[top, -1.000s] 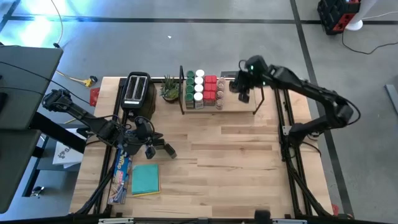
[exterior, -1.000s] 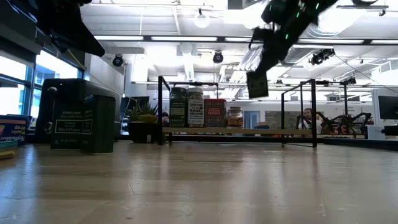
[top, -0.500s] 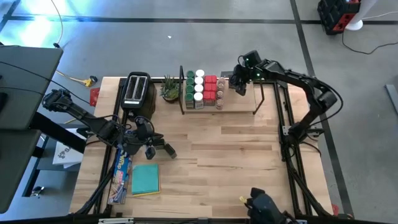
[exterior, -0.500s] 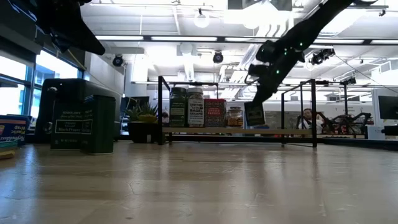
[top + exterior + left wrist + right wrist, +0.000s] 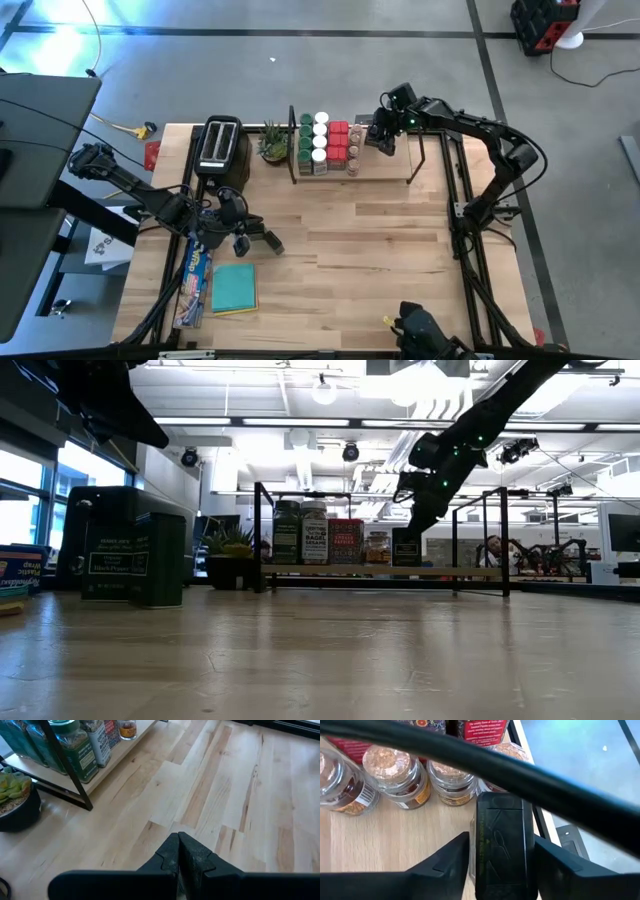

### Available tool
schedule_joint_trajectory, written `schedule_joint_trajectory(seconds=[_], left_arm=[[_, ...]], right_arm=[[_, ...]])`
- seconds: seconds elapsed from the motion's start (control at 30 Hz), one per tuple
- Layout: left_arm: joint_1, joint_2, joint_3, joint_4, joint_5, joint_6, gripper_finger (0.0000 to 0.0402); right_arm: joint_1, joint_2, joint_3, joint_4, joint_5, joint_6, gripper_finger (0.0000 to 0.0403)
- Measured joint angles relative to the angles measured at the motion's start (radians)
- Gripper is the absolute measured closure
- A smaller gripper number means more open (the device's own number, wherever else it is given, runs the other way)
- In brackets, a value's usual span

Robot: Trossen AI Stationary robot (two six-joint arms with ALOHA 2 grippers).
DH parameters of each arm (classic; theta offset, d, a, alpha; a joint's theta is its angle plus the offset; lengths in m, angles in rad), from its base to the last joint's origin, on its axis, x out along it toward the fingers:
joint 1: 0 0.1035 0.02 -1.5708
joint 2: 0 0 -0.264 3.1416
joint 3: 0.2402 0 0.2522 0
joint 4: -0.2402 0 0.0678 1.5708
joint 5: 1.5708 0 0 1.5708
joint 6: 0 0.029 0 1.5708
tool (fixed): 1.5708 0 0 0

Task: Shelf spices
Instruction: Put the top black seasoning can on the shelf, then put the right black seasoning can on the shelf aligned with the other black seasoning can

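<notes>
The shelf (image 5: 385,168) stands at the table's far edge. On its left half are green-lidded jars (image 5: 305,135), white-lidded jars (image 5: 320,135), red tins (image 5: 338,138) and tiny clear jars (image 5: 395,775). My right gripper (image 5: 504,851) is over the shelf, opening around a dark rectangular tin (image 5: 504,820) just right of the clear jars. In the low view this tin (image 5: 406,547) is upright with its base at the plank. My left gripper (image 5: 178,851) is shut and holds nothing, well above the table's left part (image 5: 245,235). More dark tins (image 5: 150,558) stand on the table there. My right gripper is releasing the dark tin between its two fingers (image 5: 451,862), one on each of two opposite sides near the top (image 5: 479,845). The fingers come from above, slanting down. The tin stays upright, its base (image 5: 406,564) on or just at the shelf plank.
A black toaster (image 5: 220,145) and a small potted plant (image 5: 272,142) stand left of the shelf. A teal pad (image 5: 235,287) and a wrap box (image 5: 195,280) lie near the left front. The shelf's right half and the table's middle show bare wood.
My right gripper has come down and a little toward the table's left, now opening around the dark tin. The tin has gone from well above the shelf to standing at the plank beside the tiny clear jars.
</notes>
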Motion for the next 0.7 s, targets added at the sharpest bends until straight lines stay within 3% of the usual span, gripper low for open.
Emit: schedule_joint_trajectory(seconds=[0.27,0.53,0.6,0.7], left_arm=[[0.0,0.0,0.0,0.0,0.003,0.0,0.0402],[0.0,0.0,0.0,0.0,0.008,0.001,0.0402],[0.0,0.0,0.0,-0.009,0.007,0.013,0.0402],[0.0,-0.023,0.0,-0.035,-0.047,0.035,0.0402]], right_arm=[[0.0,-0.005,0.032,-0.016,0.073,-0.028,0.0166],[0.033,-0.044,0.143,-0.184,0.086,-0.027,0.0162],[0.061,-0.057,0.194,-0.235,0.169,0.054,0.0162],[0.151,-0.089,0.282,-0.304,0.384,0.163,0.0162]])
